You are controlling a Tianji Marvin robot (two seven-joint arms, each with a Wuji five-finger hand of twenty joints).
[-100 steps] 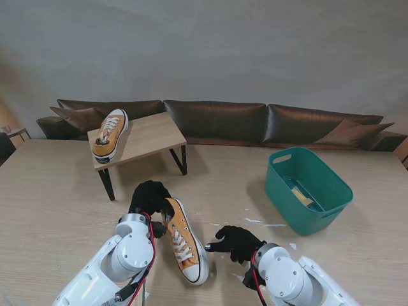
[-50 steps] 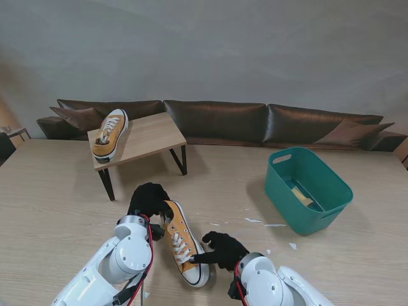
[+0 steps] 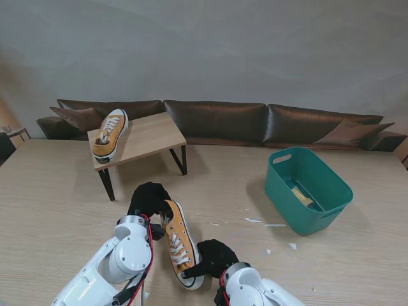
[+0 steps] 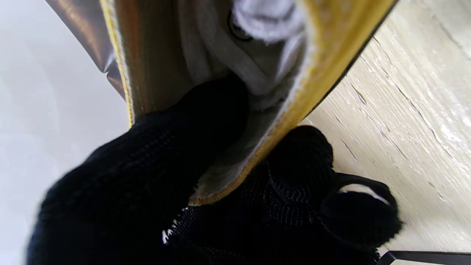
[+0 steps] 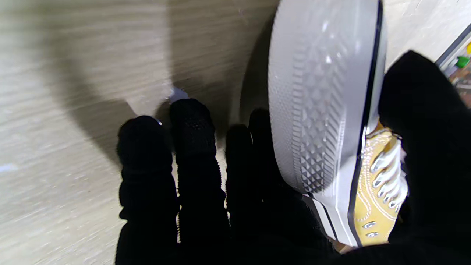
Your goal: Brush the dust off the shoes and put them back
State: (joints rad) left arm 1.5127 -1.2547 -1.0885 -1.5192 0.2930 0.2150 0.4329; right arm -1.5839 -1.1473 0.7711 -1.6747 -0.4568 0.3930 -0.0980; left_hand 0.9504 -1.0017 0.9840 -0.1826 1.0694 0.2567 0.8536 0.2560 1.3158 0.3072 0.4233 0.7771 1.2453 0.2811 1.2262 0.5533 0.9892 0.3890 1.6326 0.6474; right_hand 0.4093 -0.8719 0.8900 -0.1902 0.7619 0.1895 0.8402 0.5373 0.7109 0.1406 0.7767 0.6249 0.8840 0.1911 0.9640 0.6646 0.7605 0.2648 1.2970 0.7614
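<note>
A yellow canvas shoe [image 3: 179, 247] with white laces lies on the big table between my hands, laces up. My left hand [image 3: 150, 199] is shut on its heel: in the left wrist view the thumb [image 4: 206, 114] sits inside the collar of the shoe [image 4: 312, 66] and the other fingers outside. My right hand [image 3: 213, 256] holds the toe; the right wrist view shows fingers [image 5: 191, 147] behind the white sole [image 5: 320, 92] and the thumb [image 5: 423, 129] over the laces. The second yellow shoe [image 3: 109, 134] rests on the small wooden table [image 3: 150, 137].
A green basket [image 3: 331, 207] stands at the right with a brush-like object [image 3: 302, 195] inside. White scraps [image 3: 255, 221] lie on the tabletop between shoe and basket. A dark sofa [image 3: 217, 121] runs along the far edge.
My right hand has slid left across the table and closed on the shoe's toe. The shoe's toe has shifted slightly left. The left hand stayed on the heel.
</note>
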